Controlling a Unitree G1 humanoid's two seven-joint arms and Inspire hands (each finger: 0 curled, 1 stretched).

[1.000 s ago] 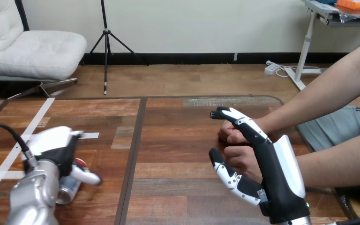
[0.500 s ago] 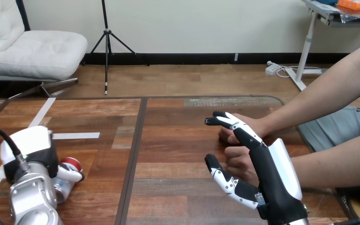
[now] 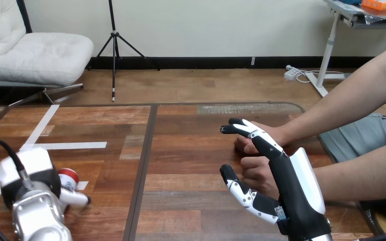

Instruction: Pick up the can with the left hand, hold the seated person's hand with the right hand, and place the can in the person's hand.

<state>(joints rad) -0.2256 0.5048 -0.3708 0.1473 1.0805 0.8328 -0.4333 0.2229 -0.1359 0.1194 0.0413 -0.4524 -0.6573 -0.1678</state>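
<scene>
"Where is the can?"

"The can (image 3: 69,176) is on the left part of the desk (image 3: 181,150), close by the left robot hand (image 3: 32,168). The fingers are still spread, not closed round it. A moment ago the can's silver side was showing. Now just its red end peeks out, and the hand has pulled back toward the near edge."

"And the other one?"

"The right robot hand (image 3: 289,186) is wide, with straight fingers and the thumb out. It sits in front of the person's hands (image 3: 255,169), not wrapped round them. I cannot tell if they touch. It has hardly moved."
</scene>
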